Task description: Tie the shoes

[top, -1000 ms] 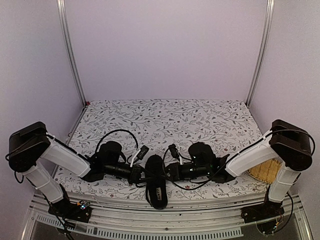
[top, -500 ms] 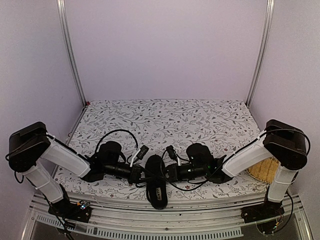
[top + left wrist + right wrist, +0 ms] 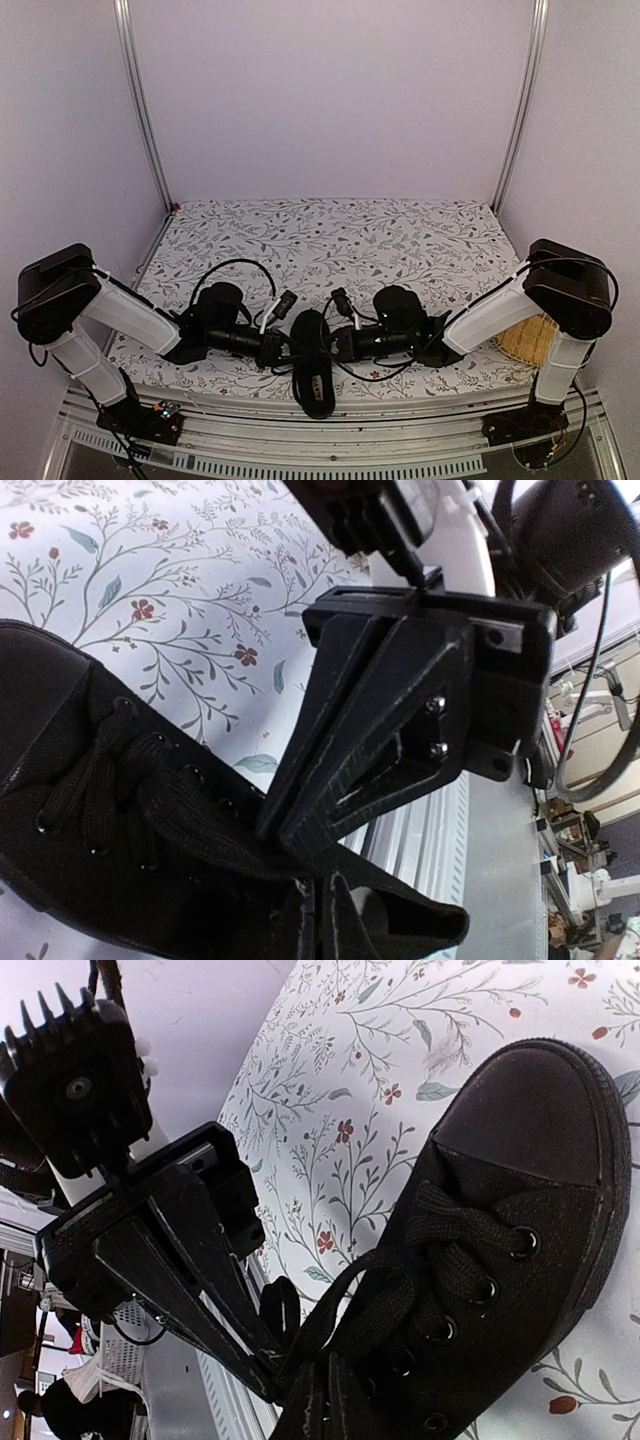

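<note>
1. Left tool point(image 3: 272, 1372): jaws closed to a point, pinching a looped strand of the laces point(image 3: 372, 1295).
2. Right tool point(image 3: 278, 838): jaws pressed together with the tips down in the lacing. I judge it grips a strand too.
3. Shoe point(image 3: 313, 372): lies on the surface point(image 3: 330, 240) between my two tools, under both sets of tips.
4. Step in hand, as I judge it: both strands gripped, no knot formed yet.
5. Next move calls for drawing the strands outward, then crossing one over the other without dragging the shoe.

Floral-print table point(image 3: 350, 240), black shoe point(image 3: 316, 387) at near edge, wicker basket point(image 3: 522, 348) at right
</note>
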You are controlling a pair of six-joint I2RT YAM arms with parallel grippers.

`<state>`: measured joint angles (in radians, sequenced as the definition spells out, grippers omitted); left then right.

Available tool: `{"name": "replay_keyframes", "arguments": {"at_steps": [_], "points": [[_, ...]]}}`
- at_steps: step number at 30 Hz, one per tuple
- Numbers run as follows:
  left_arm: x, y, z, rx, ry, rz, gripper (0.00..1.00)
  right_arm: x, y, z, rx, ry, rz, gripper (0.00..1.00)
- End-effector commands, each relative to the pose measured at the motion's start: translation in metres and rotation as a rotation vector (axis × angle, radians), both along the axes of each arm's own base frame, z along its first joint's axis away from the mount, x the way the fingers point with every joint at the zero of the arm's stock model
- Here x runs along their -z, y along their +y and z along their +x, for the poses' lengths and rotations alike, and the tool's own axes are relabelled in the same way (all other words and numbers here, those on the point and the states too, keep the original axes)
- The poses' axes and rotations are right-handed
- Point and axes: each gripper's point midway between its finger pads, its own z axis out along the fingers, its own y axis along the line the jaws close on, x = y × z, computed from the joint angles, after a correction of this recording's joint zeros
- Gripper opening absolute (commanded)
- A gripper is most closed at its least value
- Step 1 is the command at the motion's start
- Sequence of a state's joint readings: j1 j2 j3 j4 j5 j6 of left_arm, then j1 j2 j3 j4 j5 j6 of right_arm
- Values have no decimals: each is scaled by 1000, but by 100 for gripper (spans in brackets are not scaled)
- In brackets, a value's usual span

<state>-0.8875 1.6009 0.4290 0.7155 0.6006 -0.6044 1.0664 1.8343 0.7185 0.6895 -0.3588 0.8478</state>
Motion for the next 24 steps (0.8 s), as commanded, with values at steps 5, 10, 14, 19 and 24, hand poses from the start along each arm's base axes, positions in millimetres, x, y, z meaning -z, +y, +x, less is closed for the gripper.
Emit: {"name": "replay_keyframes", "arguments": {"at_steps": [5, 10, 14, 19, 24], "points": [[-6, 1, 2, -7, -13, -12, 7, -7, -24, 7, 96, -57, 4, 2], [-7, 6, 7, -48, -27, 4, 23, -4, -35, 7, 132, -44, -6, 2], [-9, 13, 10, -90, -46, 20, 45, -2, -43, 7, 157, -40, -15, 2], [-3, 24, 8, -126, -33, 42, 53, 0, -51, 7, 187, -27, -22, 2], [12, 38, 13, -215, 13, 87, 54, 3, -62, 9, 231, -18, -47, 2]]}}
